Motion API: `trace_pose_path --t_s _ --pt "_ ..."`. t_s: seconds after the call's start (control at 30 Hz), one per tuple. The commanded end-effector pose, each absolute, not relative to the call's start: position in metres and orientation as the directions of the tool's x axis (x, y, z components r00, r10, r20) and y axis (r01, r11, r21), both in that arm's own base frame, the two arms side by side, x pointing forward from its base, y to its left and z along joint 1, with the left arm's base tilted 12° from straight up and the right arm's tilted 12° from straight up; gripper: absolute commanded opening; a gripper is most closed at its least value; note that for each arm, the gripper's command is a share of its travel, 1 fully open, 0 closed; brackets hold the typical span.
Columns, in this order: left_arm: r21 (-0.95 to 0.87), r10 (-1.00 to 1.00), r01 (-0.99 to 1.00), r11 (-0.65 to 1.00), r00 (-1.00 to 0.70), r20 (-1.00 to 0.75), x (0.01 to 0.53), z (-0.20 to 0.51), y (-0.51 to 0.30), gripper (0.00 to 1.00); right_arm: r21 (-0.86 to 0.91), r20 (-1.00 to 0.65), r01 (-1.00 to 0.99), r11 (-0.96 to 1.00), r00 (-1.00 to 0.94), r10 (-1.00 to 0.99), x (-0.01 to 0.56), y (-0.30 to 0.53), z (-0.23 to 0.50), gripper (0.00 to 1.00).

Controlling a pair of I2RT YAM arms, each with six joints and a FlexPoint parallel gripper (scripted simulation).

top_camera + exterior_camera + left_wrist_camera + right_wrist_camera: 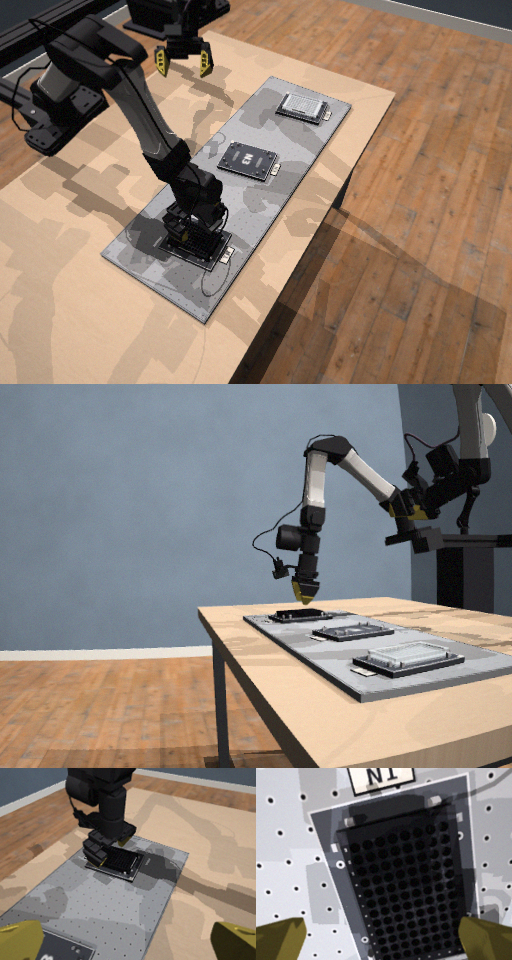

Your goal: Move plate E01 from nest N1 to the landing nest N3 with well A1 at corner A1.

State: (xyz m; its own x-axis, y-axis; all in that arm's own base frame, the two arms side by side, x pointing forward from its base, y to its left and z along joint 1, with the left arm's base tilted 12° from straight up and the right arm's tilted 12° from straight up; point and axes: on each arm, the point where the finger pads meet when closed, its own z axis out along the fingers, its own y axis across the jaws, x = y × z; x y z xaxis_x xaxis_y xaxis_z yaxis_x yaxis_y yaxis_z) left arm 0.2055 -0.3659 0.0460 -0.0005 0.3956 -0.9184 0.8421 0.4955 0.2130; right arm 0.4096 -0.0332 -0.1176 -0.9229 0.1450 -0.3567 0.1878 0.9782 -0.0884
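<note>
Black well plate E01 [204,244] [300,613] [120,859] [406,892] lies in nest N1 [325,824]. My right gripper [305,602] [383,924] is open, pointing down just above it. In its wrist view one finger overlaps the plate's right edge, the other stands left of the nest; the plate's near end is cut off. My left gripper [184,71] [126,927] is open and empty, high over the table behind the deck. Landing nest N3 [240,156] [354,633] [64,945] is bare. Clear plate E07 [302,105] [407,654] lies on nest N2 [395,672].
The nests stand in a row on the grey perforated deck [280,185] [325,661] [116,909], N3 in the middle. Sign N1 [226,255] [383,776] lies beside its nest. The right arm reaches over the deck's N1 end, with cables hanging near its wrist.
</note>
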Motion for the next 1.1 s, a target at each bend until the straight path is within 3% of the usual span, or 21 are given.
trace_pose_path --t_s 0.0,0.77,1.07 --pt "0.207 0.376 0.843 0.497 0.006 -0.927 0.201 0.054 -0.366 1.0 -0.093 -0.191 -0.048 0.994 -0.979 -0.066 0.402 -0.036 -0.127 1.0" --pt "0.207 0.376 0.843 0.497 0.006 -0.927 0.201 0.054 -0.366 1.0 -0.099 -0.175 -0.056 0.993 -0.982 -0.073 0.413 -0.062 -0.152 1.0" --pt "0.207 0.376 0.843 0.497 0.006 -0.927 0.201 0.054 -0.366 1.0 -0.095 -0.177 -0.053 0.994 -0.982 -0.07 0.415 -0.063 -0.158 0.92"
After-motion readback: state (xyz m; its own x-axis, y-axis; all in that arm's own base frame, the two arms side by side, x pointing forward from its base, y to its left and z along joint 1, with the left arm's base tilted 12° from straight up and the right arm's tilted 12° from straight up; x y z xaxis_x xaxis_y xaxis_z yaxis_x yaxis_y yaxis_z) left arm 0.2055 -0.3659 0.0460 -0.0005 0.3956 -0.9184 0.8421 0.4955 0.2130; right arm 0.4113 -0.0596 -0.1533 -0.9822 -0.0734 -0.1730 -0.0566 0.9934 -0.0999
